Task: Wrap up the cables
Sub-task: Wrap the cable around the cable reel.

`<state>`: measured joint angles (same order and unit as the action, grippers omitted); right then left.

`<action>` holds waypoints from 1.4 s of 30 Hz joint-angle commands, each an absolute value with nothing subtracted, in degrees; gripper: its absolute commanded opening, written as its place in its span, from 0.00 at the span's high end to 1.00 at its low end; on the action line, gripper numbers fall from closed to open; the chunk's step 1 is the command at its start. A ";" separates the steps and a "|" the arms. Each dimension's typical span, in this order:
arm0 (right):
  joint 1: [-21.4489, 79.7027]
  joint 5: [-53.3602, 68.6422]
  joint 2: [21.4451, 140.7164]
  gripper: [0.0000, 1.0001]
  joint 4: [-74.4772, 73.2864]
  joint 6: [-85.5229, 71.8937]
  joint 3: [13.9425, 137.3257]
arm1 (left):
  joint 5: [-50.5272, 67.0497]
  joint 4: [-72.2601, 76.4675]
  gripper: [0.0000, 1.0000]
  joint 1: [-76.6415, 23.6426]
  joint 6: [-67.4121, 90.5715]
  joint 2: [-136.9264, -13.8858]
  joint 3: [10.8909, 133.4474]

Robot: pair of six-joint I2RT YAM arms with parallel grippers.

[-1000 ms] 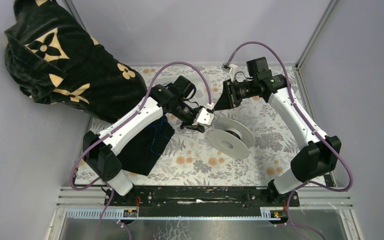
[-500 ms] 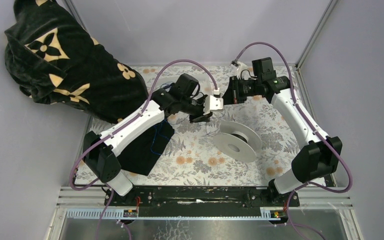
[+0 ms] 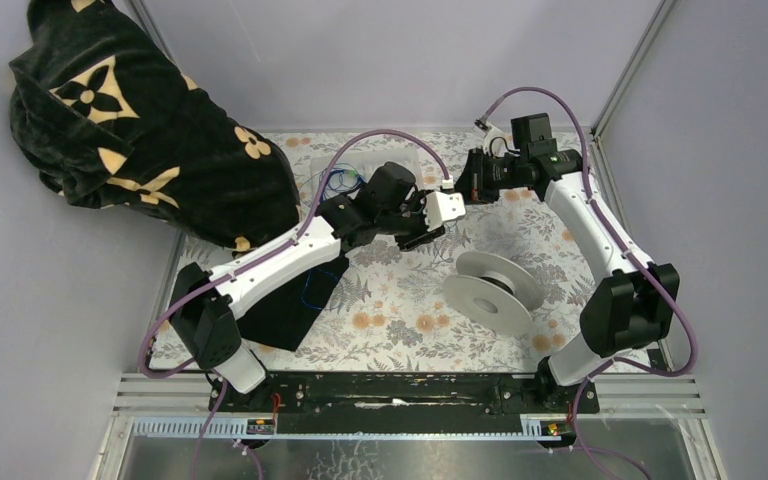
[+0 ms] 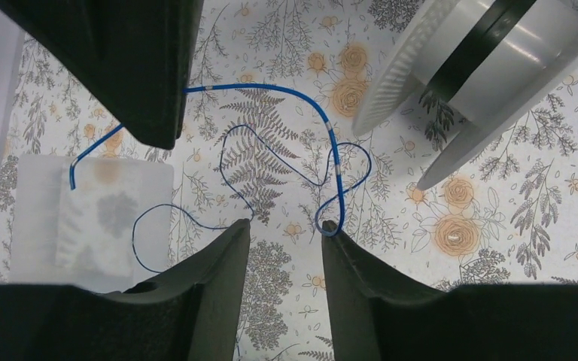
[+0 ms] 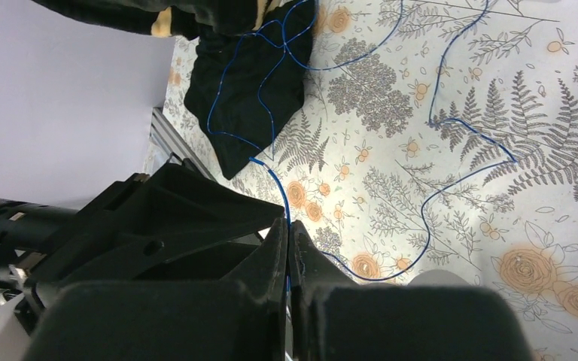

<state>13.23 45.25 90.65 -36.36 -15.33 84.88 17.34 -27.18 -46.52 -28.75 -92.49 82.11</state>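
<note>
Above the floral cloth (image 4: 497, 248), the right gripper (image 5: 287, 226) is clamped on the blue cable (image 4: 334, 154), while the left gripper (image 4: 286, 227) stands parted and empty, the strand brushing one fingertip; loose loops beside the spool (image 4: 489, 60) may snag or slip free under a pull

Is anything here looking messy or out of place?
Yes. The white spool lies tilted with no wire visibly wound on it, while the thin blue cable straggles loose across the flowered tabletop and over a black cloth.
</note>
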 commanded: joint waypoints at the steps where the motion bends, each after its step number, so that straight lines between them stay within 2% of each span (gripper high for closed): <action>1: 12.13 44.90 90.93 1.00 -35.92 -15.94 86.51 | 16.83 -22.93 0.51 -46.89 -28.78 -91.12 80.68; 11: 11.36 45.52 90.93 1.00 -37.06 -14.42 87.10 | 24.38 -25.80 0.41 -46.78 -34.43 -91.86 80.37; 20: 10.95 46.77 89.56 1.00 -35.26 -15.98 85.83 | 25.73 -21.64 0.45 -46.79 -28.22 -94.84 81.72; 27: 9.70 46.63 87.93 1.00 -33.78 -17.16 84.27 | 30.97 -19.41 0.44 -46.73 -25.28 -94.68 79.19; 32: 9.39 47.19 87.30 1.00 -32.70 -18.13 83.58 | 30.30 -15.46 0.45 -46.63 -21.19 -95.37 78.15; 36: 9.06 47.46 86.98 1.00 -32.23 -18.62 83.21 | 30.37 -13.94 0.53 -46.58 -18.70 -96.90 78.39; 40: 8.08 47.29 86.44 1.00 -31.88 -18.71 82.62 | 30.60 -13.27 0.70 -46.45 -18.54 -96.99 77.63; 42: 7.60 47.37 86.14 1.00 -31.59 -18.81 81.97 | 31.41 -13.24 0.82 -46.05 -18.84 -97.00 77.57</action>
<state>8.82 46.11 88.86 -33.65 -17.89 82.72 29.67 -17.63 -46.50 -19.77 -96.64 78.26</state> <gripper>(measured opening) 0.014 0.278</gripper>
